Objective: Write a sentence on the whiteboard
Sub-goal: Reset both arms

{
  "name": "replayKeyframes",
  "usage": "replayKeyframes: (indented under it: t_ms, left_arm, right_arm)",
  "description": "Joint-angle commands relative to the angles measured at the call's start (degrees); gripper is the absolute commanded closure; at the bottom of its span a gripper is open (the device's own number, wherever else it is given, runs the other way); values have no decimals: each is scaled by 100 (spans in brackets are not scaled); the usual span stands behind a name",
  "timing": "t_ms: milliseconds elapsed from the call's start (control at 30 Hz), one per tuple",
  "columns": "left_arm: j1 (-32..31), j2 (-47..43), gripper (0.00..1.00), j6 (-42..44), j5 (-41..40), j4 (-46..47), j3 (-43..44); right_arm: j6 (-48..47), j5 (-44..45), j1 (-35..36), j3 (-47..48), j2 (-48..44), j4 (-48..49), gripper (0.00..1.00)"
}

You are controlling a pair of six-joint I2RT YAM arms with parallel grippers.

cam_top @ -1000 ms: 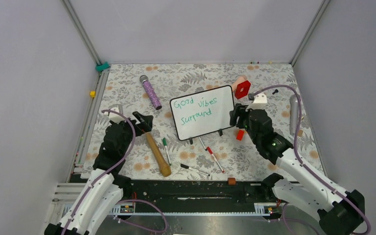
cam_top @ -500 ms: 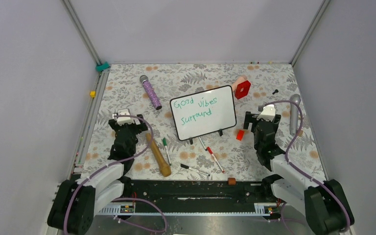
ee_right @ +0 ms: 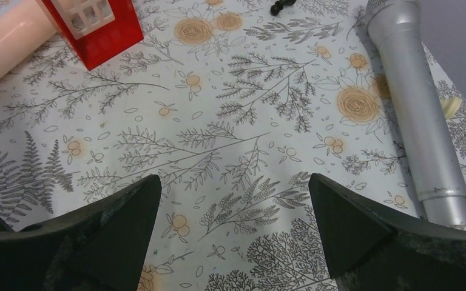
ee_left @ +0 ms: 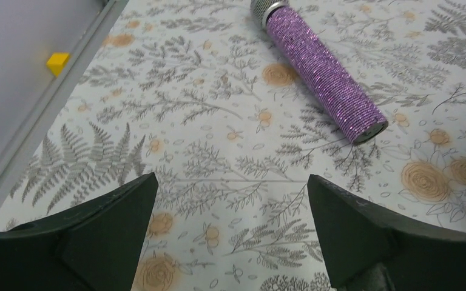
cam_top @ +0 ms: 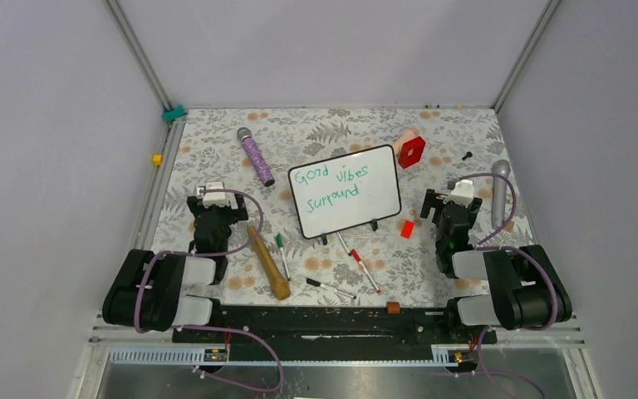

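The whiteboard (cam_top: 345, 192) stands at centre frame in the top view, untouched. Both arms have lowered toward the table on either side of it. The left gripper (ee_left: 230, 182) and right gripper (ee_right: 233, 182) have their jaws wide, with nothing between them. The sentence (cam_top: 330, 184) reads "Good vibes surround" in two green lines. A green-capped marker (cam_top: 282, 252) lies just below-left of the board. The writing looks finished, with the arms parking.

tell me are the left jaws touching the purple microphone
Apart. The left wrist view shows the open left jaws with nothing between them, and a stretch of bare floral table cover separating them from the purple microphone lying ahead.
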Motion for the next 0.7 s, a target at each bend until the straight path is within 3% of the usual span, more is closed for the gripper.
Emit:
replayKeyframes:
  t_ms: [0,667]
  left_arm:
    - [112,-17,1,86,669,243,402]
    - [416,21,1,-16,1165,-328,729]
  right_arm:
    - [51,-197,-35,419,-37,101,1]
    - [45,-164,-45,347,-11,297,1]
